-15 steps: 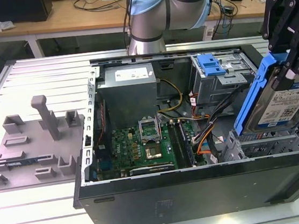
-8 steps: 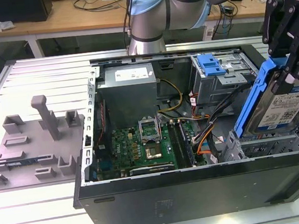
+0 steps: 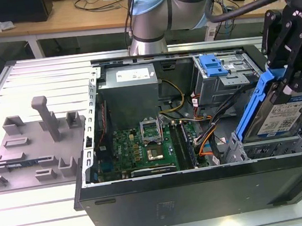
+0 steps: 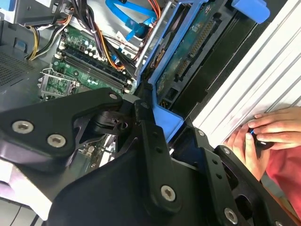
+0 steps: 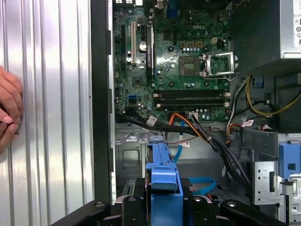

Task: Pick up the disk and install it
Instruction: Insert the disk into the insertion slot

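pincer (image 3: pixel 288 83) clamping disk (image 3: pixel 283 117) (tilted), at drive cage (image 3: pixel 285 145)

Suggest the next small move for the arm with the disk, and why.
Probably level the disk a little before lowering. The gripper holds it tilted, with its lower end just above the drive cage at the exterior view's right, and it isn't seated. A person's hand rests beside the case, so move slowly.

Bright even light — ribbed table (image 4: pixel 275 70) washed white in second wrist view, computer case (image 3: pixel 204 194) interior shadowed.
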`<state>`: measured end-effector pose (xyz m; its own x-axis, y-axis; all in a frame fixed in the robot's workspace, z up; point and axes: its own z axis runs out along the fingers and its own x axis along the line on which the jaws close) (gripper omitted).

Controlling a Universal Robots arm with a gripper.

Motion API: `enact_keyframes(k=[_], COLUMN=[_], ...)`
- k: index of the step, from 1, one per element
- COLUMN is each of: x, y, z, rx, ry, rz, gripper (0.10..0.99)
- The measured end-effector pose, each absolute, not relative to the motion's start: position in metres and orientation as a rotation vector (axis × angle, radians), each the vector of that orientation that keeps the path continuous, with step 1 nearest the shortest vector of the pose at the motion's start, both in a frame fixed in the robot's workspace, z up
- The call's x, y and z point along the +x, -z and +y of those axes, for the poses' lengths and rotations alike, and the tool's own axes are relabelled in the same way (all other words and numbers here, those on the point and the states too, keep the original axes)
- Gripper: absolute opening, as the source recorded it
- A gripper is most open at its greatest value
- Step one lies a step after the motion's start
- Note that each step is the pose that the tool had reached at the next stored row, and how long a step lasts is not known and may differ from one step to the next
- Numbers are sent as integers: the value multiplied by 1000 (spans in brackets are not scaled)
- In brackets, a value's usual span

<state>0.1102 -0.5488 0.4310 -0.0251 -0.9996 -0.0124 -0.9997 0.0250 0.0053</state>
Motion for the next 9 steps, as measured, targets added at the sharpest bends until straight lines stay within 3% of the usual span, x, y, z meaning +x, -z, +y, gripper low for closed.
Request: enact_keyframes(k=[9], x=[110], y=[-409], z=[-549], rx=[-2190], ry=[-20], rz=[2245], gripper=[369])
